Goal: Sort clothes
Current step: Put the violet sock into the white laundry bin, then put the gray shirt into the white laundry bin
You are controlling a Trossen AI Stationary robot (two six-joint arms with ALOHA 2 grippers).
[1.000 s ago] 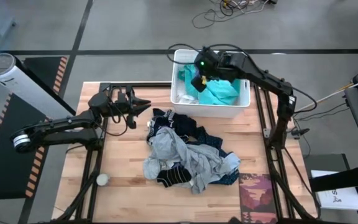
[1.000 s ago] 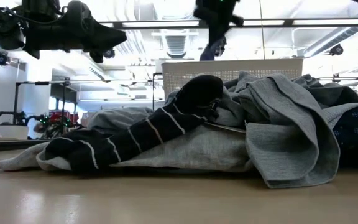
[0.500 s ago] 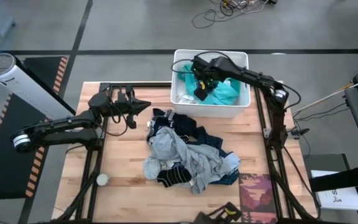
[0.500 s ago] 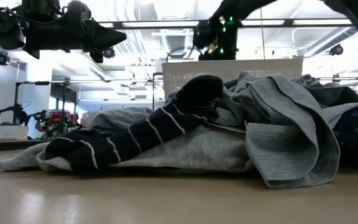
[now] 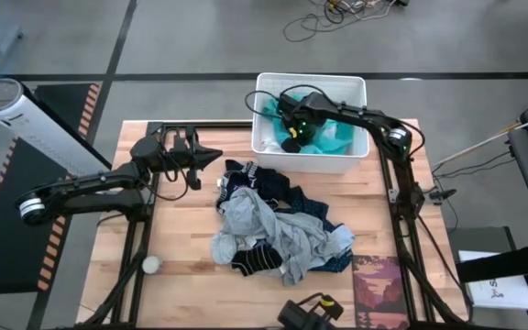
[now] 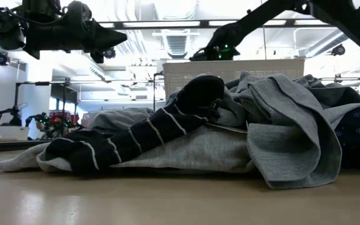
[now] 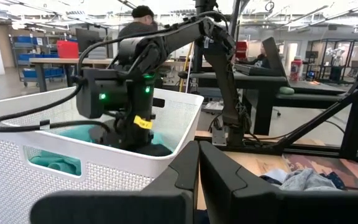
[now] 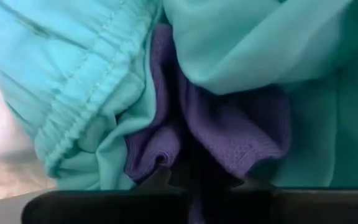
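Most clothes lie heaped (image 5: pixel 278 229) on the table (image 5: pixel 181 275) just in front of the white basket (image 5: pixel 356 163): grey garment (image 5: pixel 264 225) on top, a striped sock (image 6: pixel 130 140) at the side away from the basket. Inside the basket, a teal garment (image 5: pixel 333 137) and a purple piece (image 8: pixel 241 134). Right gripper (image 5: pixel 293 137) is down in the basket, fingers pinched on the purple piece. Drop-off step, by the look. Next: release, lift clear, return to the heap. Left gripper (image 5: pixel 211 154) hangs beside the basket, fingers together.
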